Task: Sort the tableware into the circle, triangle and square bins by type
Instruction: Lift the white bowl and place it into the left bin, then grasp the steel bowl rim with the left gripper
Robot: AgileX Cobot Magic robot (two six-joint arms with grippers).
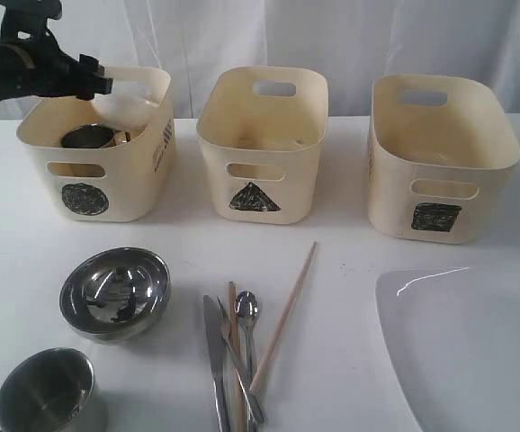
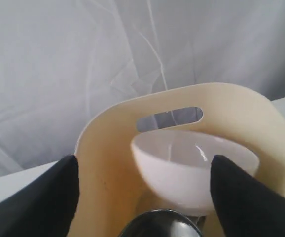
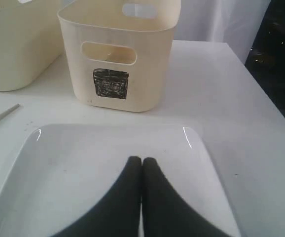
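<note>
Fingers of the left gripper (image 2: 145,159) stand wide apart over the circle bin (image 1: 125,193), at the left end of the row, and grip nothing. The white bowl (image 2: 182,173) lies tilted inside that bin, leaning toward the back wall under the handle slot. It shows between the two fingers in the wrist view; whether either one touches it I cannot tell. A cup (image 1: 87,137) lies in the same bin just beside the bowl.

The right gripper (image 3: 141,161) is closed, pads pressed together with nothing between them, and hangs over the plate (image 3: 108,168). The plate rests on the table (image 1: 350,243) in front of the square bin (image 1: 476,171). The triangle bin (image 1: 269,171) stands in the middle.

On the table before the circle bin sits the steel bowl (image 1: 114,292), with a second cup (image 1: 44,391) nearer the camera. Before the triangle bin lie the knife (image 1: 215,360), spoon (image 1: 247,310) and chopsticks (image 1: 282,315), bunched and crossing.
</note>
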